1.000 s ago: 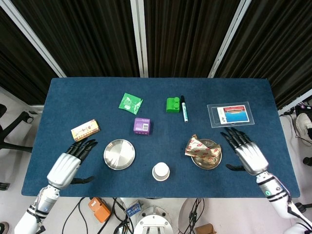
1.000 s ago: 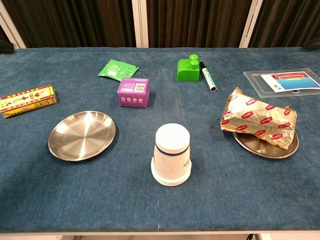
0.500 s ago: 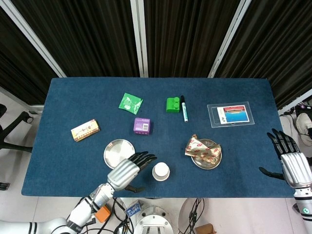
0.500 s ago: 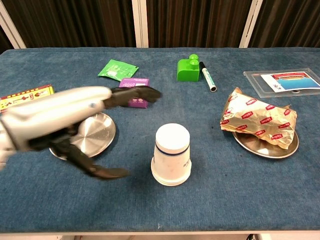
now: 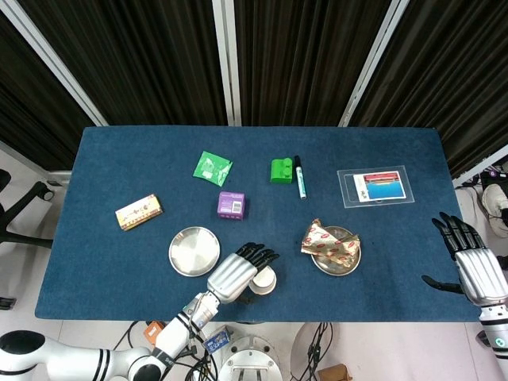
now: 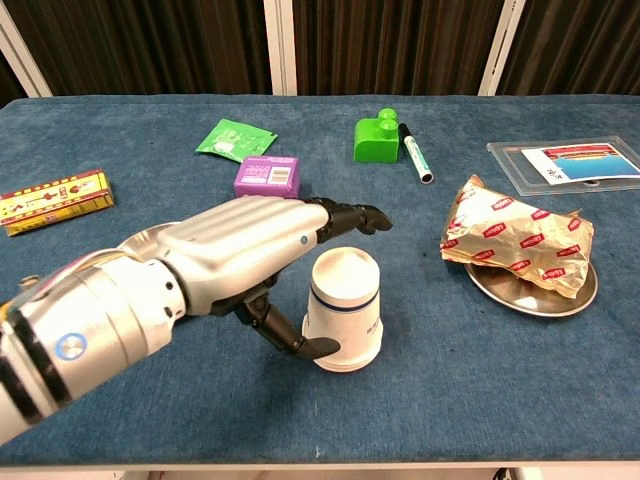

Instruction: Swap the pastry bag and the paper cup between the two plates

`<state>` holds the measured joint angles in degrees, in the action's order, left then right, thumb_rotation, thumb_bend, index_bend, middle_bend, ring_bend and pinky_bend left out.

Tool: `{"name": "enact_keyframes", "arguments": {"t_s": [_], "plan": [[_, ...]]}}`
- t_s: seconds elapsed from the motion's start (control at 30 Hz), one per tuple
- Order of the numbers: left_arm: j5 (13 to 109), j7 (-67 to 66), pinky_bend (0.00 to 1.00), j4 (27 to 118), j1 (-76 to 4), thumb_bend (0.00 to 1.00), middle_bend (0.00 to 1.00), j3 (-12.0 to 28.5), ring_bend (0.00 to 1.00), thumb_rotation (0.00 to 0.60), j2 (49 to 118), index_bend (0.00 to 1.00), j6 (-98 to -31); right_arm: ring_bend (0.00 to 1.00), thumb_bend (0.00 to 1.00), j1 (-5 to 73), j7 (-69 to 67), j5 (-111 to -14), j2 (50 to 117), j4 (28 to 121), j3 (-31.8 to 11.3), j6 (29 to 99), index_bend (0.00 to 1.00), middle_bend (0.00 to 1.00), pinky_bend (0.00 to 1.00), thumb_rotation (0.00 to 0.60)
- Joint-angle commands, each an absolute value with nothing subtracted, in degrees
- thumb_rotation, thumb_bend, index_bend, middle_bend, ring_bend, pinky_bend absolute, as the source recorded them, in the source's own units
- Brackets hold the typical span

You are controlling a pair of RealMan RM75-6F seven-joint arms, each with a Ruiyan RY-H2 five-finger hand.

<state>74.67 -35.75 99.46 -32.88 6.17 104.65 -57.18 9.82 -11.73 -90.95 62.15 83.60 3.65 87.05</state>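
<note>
Where inverted white paper cup (image 6: 345, 308) stands, left hand (image 6: 250, 255) spread wide beside it.

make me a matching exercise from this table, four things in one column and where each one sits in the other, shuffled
Things
1. white upside-down paper cup
2. red-and-gold foil pastry bag
3. small purple cardboard box
4. black-capped white marker pen

Places
A. on the round steel plate by the robot's right side
B. just beside the green plastic block
C. on the blue cloth between the two plates, the left hand reaching around it
D. behind the empty steel plate, near the green sachet

Pairs: 1-C, 2-A, 3-D, 4-B
</note>
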Motion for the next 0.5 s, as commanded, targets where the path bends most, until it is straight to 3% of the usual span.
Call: {"name": "enact_keyframes", "arguments": {"t_s": [0.03,0.5], "plan": [[73.3,-36.5,0.17,98.6,-33.4,0.16,0.18,6.4,0.14,0.6,105.6,0.16,-57.5,0.0,0.16,9.8,-11.7,-91.0,61.9,83.9,3.3,86.6,0.0,0.0,0.13,0.555],[71.3,-38.0,0.25,96.6,-35.1,0.17,0.35,5.3,0.29,0.6,108.3,0.33,-59.0,0.0,0.16,9.0,-12.3,-91.3,61.2,84.3,2.2,85.7,0.0,0.0,0.13,0.555]]}}
